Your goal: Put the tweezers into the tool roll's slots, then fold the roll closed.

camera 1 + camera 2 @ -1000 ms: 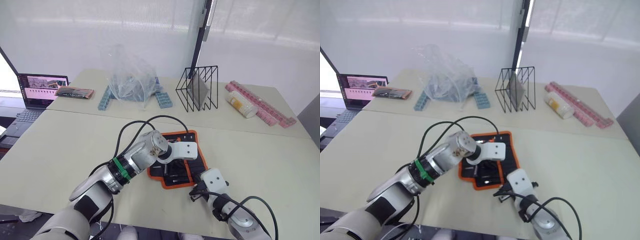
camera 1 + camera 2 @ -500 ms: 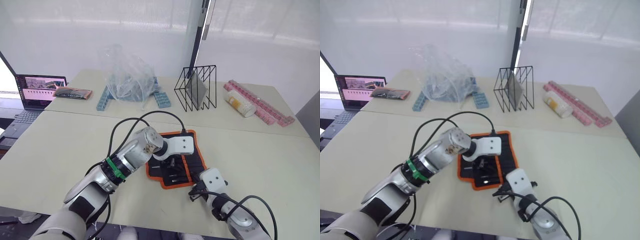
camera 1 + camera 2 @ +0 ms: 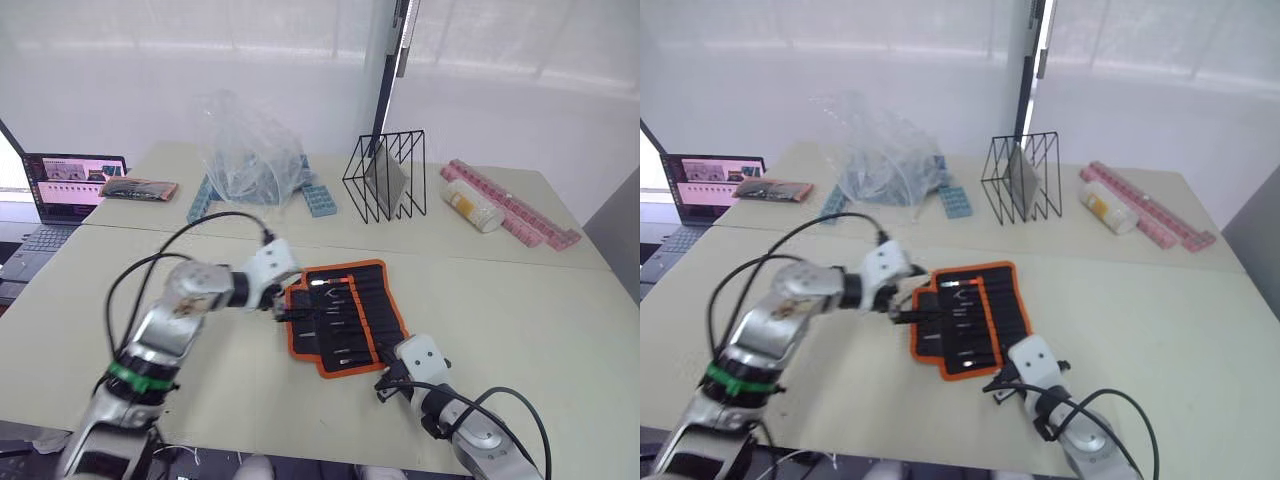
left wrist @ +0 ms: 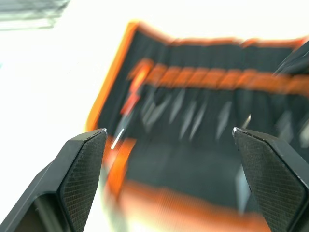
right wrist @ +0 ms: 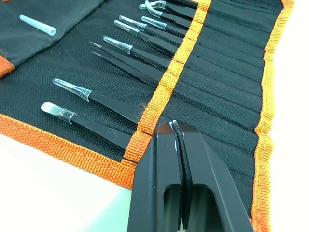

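Comparing with half a second earlier, my left gripper [image 3: 283, 305] had swung off the tool roll [image 3: 346, 316] and sat at its left edge, jaws wide apart and empty in the left wrist view. The roll lay open and flat on the near table [image 3: 520, 300], now uncovered. The tweezers [image 5: 130, 58] sat side by side in the slots under the orange band, capped tips pointing out. My right gripper [image 5: 177, 140] rested at the roll's near right corner, fingers pressed together with nothing visibly between them. Judgement: slotting looked finished; the fold was not yet done, with the left edge the likely place to grasp.
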Robot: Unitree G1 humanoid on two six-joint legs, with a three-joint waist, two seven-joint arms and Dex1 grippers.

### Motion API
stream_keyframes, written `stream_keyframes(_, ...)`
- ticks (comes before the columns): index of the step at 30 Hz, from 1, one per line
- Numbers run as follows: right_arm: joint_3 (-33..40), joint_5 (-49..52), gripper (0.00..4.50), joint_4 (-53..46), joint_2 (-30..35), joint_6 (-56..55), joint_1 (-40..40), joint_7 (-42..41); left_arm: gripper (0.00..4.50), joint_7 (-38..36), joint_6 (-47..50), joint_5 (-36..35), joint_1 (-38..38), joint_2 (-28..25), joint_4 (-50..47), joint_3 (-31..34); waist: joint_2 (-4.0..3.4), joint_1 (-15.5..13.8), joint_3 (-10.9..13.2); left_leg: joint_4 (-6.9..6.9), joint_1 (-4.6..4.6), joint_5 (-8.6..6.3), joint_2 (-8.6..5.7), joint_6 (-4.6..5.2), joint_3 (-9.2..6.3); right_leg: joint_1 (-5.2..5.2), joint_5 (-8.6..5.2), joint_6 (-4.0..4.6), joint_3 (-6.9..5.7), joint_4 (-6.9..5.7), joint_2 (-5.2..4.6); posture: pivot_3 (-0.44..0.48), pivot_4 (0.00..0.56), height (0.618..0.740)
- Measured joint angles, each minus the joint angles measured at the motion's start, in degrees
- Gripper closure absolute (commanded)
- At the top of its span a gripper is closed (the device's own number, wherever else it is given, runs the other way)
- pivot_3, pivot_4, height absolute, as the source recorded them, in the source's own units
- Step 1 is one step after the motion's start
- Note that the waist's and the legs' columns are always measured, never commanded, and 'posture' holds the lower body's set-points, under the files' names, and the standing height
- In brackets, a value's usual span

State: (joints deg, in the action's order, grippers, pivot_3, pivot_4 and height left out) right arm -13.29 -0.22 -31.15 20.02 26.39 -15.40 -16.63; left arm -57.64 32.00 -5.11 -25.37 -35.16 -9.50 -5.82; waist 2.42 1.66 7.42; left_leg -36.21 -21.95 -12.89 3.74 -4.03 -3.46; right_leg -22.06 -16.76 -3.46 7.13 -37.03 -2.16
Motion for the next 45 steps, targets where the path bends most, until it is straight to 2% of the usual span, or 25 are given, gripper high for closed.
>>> stream_keyframes(2,0.0,0.0,4.5,0.7,0.1,0.0,0.4,-0.4,0.07,0.8,-0.9,-1.8,5.2,-2.0,-1.1,4.4,0.25,0.0,-0.1,-0.01,0.12,0.0,0.03,0.0,0.0,0.08,-0.01,0.02,-0.01,0.02,0.0,0.0,0.15,0.72)
stream_keyframes(8,0.3,0.4,4.5,1.5,1.6,0.0,1.3,-2.0,0.07,5.2,0.8,-7.9,22.7,-2.1,-6.4,20.2,0.44,-0.1,-0.1,0.02,0.42,-0.01,0.07,-0.02,0.04,0.08,-0.26,0.45,-0.03,0.05,-0.06,0.0,0.15,0.72)
stream_keyframes(14,0.6,0.8,4.5,1.8,2.7,0.0,1.6,-3.1,0.07,7.5,-2.2,-13.3,40.1,1.0,-12.1,34.2,0.56,-0.5,-0.1,0.13,0.61,-0.02,0.09,-0.03,0.15,0.12,-0.32,0.56,-0.01,0.1,-0.17,0.0,0.15,0.72)
stream_keyframes(20,0.8,0.9,4.5,2.1,3.1,-0.1,1.9,-3.6,0.07,7.4,-10.5,-15.4,51.1,2.8,-5.6,46.3,0.67,-0.8,-0.2,0.22,0.7,-0.06,0.14,-0.09,0.29,-0.01,-0.39,0.66,-0.06,0.19,-0.31,0.0,0.15,0.72)
stream_keyframes(22,0.9,0.9,4.5,2.3,3.3,-0.1,2.0,-3.8,0.07,7.2,-13.2,-15.5,53.0,2.8,-2.7,48.6,0.72,-0.9,-0.2,0.22,0.7,-0.37,0.14,-0.6,0.31,-0.03,-0.41,0.7,-0.06,0.27,-0.37,0.0,0.15,0.72)
stream_keyframes(29,0.9,0.9,4.5,2.7,3.7,-0.1,2.7,-4.6,0.07,6.6,-16.1,-17.5,54.7,2.8,-2.3,48.7,0.81,-0.8,-0.2,0.22,0.68,-0.44,0.24,-0.72,0.44,-0.11,-0.43,0.71,-0.06,0.35,-0.42,0.0,0.15,0.72)
stream_keyframes(35,0.8,0.9,4.5,2.7,3.7,0.0,2.8,-4.7,0.07,7.0,-16.5,-17.7,53.6,2.0,-3.8,44.5,0.81,-0.7,-0.2,0.24,0.69,-0.45,0.25,-0.73,0.5,-0.14,-0.43,0.71,-0.05,0.36,-0.41,0.0,0.15,0.72)
stream_keyframes(39,0.8,0.9,4.5,2.8,3.7,0.0,2.9,-4.6,0.07,7.4,-14.5,-17.7,48.1,-0.4,-3.8,39.5,0.82,-0.9,-0.1,0.24,0.68,-0.45,0.25,-0.74,0.49,-0.16,-0.43,0.71,-0.06,0.36,-0.4,0.0,0.15,0.72)
stream_keyframes(45,0.4,0.9,4.5,3.0,3.4,0.0,3.3,-4.5,0.07,6.8,-14.2,-14.5,30.5,-4.3,3.6,25.9,0.82,-0.6,-0.1,0.25,0.68,-0.43,0.24,-0.71,0.51,-0.18,-0.42,0.71,-0.06,0.41,-0.35,0.0,0.15,0.72)
